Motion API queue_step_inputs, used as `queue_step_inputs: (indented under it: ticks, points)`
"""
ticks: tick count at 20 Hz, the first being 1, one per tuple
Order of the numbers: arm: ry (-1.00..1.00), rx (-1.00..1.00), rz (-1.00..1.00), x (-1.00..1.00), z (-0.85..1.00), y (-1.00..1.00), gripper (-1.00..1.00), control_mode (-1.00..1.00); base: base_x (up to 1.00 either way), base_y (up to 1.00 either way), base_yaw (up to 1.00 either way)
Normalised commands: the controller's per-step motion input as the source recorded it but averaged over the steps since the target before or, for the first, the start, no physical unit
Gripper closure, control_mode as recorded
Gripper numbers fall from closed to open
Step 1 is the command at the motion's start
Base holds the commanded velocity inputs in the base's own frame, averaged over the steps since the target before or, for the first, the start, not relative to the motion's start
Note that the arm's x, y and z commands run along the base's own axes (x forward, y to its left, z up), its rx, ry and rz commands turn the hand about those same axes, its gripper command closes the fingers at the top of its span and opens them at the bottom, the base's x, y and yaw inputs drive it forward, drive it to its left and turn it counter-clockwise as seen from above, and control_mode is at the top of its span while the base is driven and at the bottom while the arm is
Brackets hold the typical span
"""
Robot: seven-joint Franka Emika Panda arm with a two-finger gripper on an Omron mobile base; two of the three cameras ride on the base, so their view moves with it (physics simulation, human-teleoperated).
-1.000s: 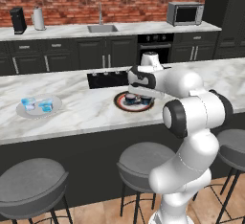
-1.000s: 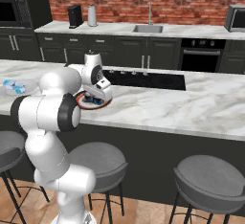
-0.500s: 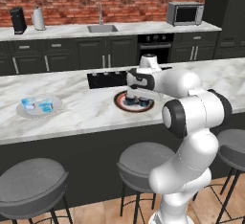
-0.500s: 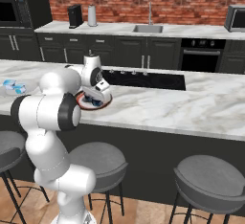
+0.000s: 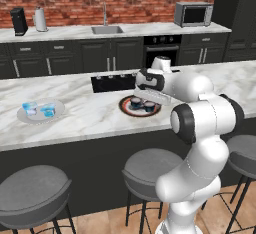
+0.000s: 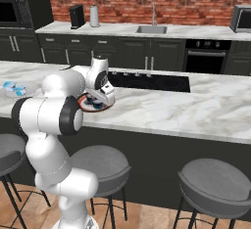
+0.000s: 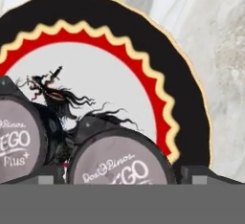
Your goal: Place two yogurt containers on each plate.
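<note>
The dark plate with the red-orange rim [image 5: 124, 109] [image 6: 85, 106] [image 7: 191, 98] lies on the marble counter under my hand. Two dark yogurt cups with pale grey lids stand on it, one [image 5: 135, 102] [image 7: 19, 137] beside the other [image 5: 149, 106] [image 7: 119, 163]. My gripper [image 5: 148, 98] [image 6: 101, 101] [image 7: 125, 173] is open, and its fingertips [image 7: 201, 174] flank the second cup with small gaps on both sides. Far to the left, the pale plate [image 5: 59, 109] [image 6: 4, 94] carries two light blue cups [image 5: 30, 108] [image 5: 48, 110] [image 6: 19, 90].
A black cooktop [image 5: 112, 82] [image 6: 152, 81] is set into the counter just behind the red-rimmed plate. Bar stools [image 5: 152, 165] [image 6: 100, 162] stand below the counter's front edge. A back counter with sink [image 5: 106, 29] runs along the brick wall.
The hand has stayed over the red-rimmed plate and sunk only slightly. The second dark cup has shifted slightly; the other cups and the plates have kept their places.
</note>
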Motion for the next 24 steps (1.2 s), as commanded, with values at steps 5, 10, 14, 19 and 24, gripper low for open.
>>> queue_step_inputs:
  ticks: [5,10,14,19,24]
  points:
    - [-0.02,0.08,0.00,-0.01,0.25,0.00,-1.00,-1.00,0.00,0.00,0.00]
    - [0.00,0.00,0.00,-0.07,0.46,0.00,-1.00,-1.00,0.00,0.00,0.00]
    - [0.00,0.00,0.00,-0.22,0.55,0.00,-1.00,-1.00,0.00,0.00,0.00]
    - [0.00,0.00,0.00,-0.38,0.55,0.00,-1.00,-1.00,0.00,0.00,0.00]
    - [0.00,0.00,0.00,-0.48,0.57,0.05,-1.00,-1.00,0.00,0.00,0.00]
